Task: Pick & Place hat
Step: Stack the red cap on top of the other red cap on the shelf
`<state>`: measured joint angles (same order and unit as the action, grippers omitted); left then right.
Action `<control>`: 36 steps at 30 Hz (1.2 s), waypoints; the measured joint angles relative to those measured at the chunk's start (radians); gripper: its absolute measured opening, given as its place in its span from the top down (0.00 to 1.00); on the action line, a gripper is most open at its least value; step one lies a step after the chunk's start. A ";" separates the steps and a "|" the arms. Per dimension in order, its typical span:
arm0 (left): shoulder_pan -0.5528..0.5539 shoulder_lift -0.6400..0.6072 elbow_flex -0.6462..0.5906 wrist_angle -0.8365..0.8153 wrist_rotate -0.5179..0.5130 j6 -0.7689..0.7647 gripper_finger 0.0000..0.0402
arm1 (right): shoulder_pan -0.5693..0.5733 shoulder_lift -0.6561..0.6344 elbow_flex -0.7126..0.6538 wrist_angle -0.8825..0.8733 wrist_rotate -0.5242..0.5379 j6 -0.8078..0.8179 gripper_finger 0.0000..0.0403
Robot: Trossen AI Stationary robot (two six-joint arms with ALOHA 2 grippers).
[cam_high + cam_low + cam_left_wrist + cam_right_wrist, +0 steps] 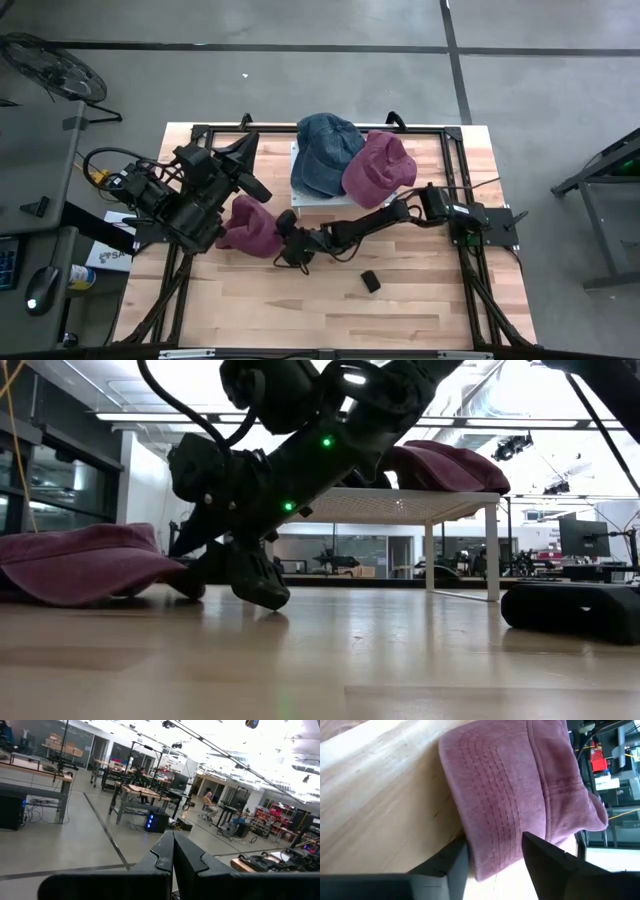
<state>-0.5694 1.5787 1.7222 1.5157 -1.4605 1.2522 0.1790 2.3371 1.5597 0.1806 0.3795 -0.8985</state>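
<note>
My right fingers (492,865) stand apart with the brim edge of the maroon hat (515,795) between them, low on the wooden surface (420,300); I cannot tell whether they press on the cloth. In the high view my right gripper (287,240) sits at the hat's (250,228) right edge, the arm stretched out across the surface from the right side. This hat lies flat on the surface left of centre, its brim toward my right fingers and its crown away toward my left arm, so its long axis runs roughly left to right. From the low view the hat (85,560) rests flat, with the gripper (255,575) down just beside it.

My left fingers (172,865) are pressed together, holding nothing, raised above the surface's left rear.

A white rack (305,195) stands at the back centre, carrying a blue hat (325,150) and a second maroon hat (380,168) side by side. A small black block (371,282) lies alone nearer the front.
</note>
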 joint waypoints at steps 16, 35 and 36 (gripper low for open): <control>0.000 0.000 0.000 0.000 0.000 0.000 1.00 | 0.072 -0.039 -0.001 -0.074 0.098 0.034 0.97; 0.000 0.000 0.001 0.000 0.014 0.000 1.00 | 0.167 -0.458 -0.005 -0.479 0.226 0.220 0.98; 0.000 0.000 0.001 0.000 0.015 0.001 1.00 | 0.173 -0.484 -0.005 -0.506 0.250 0.232 0.98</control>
<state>-0.5697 1.5791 1.7229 1.5154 -1.4452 1.2530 0.3521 1.8527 1.5547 -0.3258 0.6292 -0.6667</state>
